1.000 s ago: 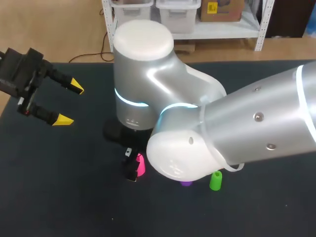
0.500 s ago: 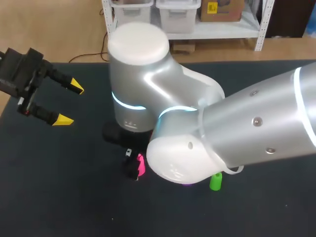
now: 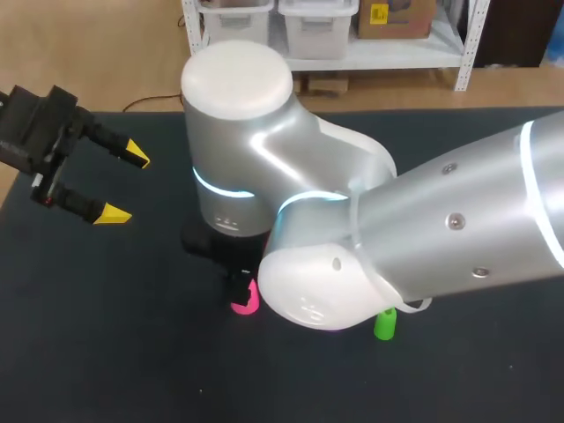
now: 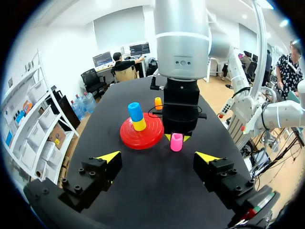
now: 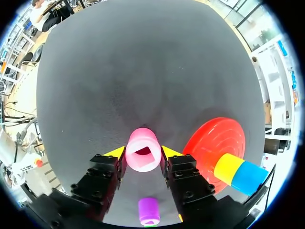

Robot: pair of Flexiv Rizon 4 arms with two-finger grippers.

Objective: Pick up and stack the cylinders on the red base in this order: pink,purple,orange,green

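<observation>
R gripper (image 5: 143,152) clamped on smooth, square-holed pink cylinder (image 5: 137,163), just beside round ribbed red base (image 5: 209,140). Yellow cylinder (image 5: 228,168) + blue cylinder (image 5: 249,177) stacked on base. L gripper (image 4: 157,157) fingers apart, holding nothing, well apart from base.

Silver right arm (image 3: 441,229) has white cap (image 3: 236,75), cyan light rings; left end effector (image 3: 125,184) black, yellow-tipped.
</observation>
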